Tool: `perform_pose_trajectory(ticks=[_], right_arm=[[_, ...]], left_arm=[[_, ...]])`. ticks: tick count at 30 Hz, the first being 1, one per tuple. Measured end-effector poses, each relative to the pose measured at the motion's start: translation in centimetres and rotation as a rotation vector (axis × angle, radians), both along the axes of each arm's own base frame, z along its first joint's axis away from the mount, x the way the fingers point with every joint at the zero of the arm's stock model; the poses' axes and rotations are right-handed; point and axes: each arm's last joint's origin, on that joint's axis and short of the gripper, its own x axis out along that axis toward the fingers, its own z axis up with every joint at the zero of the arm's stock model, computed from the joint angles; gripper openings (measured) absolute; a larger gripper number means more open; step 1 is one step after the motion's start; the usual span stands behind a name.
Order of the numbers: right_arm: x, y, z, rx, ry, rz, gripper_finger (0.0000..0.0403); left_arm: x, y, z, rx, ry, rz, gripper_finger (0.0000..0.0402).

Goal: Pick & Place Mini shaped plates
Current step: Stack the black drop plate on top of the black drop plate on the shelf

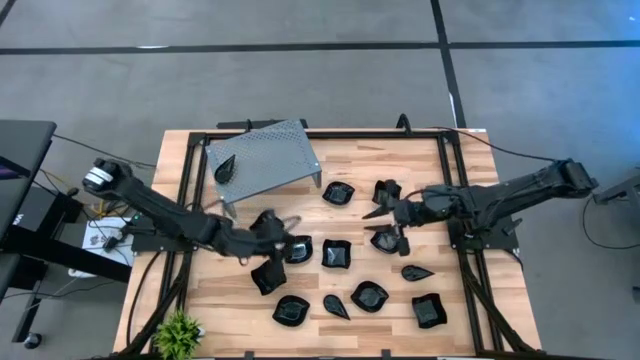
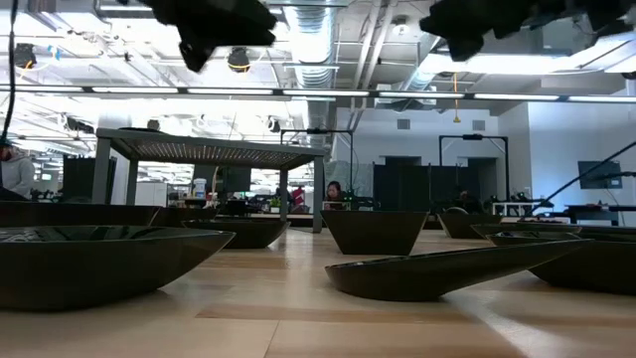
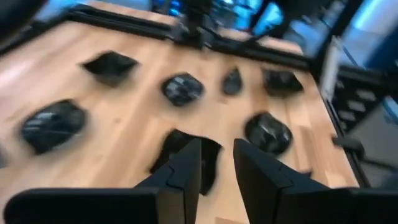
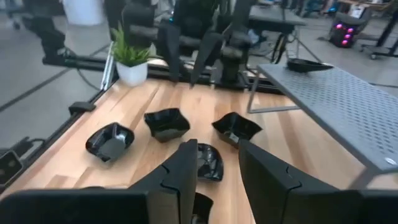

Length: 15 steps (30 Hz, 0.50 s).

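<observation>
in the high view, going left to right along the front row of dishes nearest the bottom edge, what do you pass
small green potted plant → round glossy black dish → teardrop-shaped black dish → rounded black dish → squarish black dish

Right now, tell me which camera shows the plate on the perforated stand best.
The high view: the leaf-shaped plate lies whole on the grey perforated stand. The right wrist view catches the plate edge-on. The low view shows the stand's underside and only a sliver of the plate; the left wrist view misses both.
</observation>
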Motion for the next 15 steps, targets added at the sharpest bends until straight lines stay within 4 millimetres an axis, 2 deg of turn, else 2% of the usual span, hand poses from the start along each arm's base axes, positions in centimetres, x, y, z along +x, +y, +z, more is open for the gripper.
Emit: perform_pose_trajectory(ticks=[6,15], right_arm=[[1.6,0.7,-0.3,-0.019,0.049,0.022,0.0113],[2.0,1.3,-0.8,-0.026,0.081,0.041,0.0113]], left_arm=[[3.5,-2.5,-3.1,0.070,-0.069,-0.267,0.0096],[7.2,-5.0,-6.4,0.064,0.010,-0.411,0.0100]])
